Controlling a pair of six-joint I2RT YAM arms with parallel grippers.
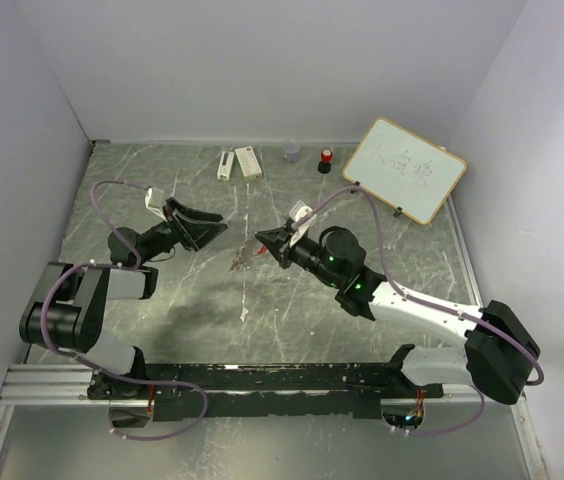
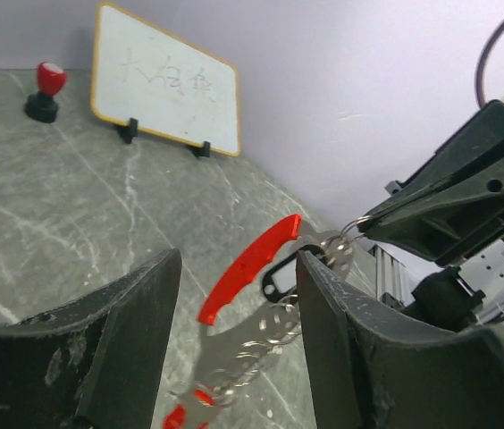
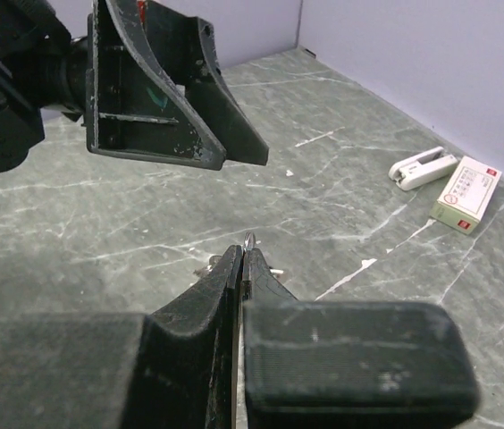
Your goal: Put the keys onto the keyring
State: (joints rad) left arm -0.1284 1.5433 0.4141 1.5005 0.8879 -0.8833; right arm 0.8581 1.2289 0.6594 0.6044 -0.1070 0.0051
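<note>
While the right gripper point(image 1: 280, 240) keeps nothing but the thin silver loop pinched between its pressed-together jaws, the keyring point(image 2: 250, 266) juts out from its tips, with the red plastic piece close to them. Facing those tips, the left gripper point(image 1: 214, 235) has its jaws spread and is apart from the keyring. The chain looks light and loose and will likely swing and twist. The stiff red plastic seems the surer place to take hold.

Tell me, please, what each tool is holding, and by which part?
The right tool pinches the keyring by its thin silver loop; the left tool is open, holding nothing.
</note>
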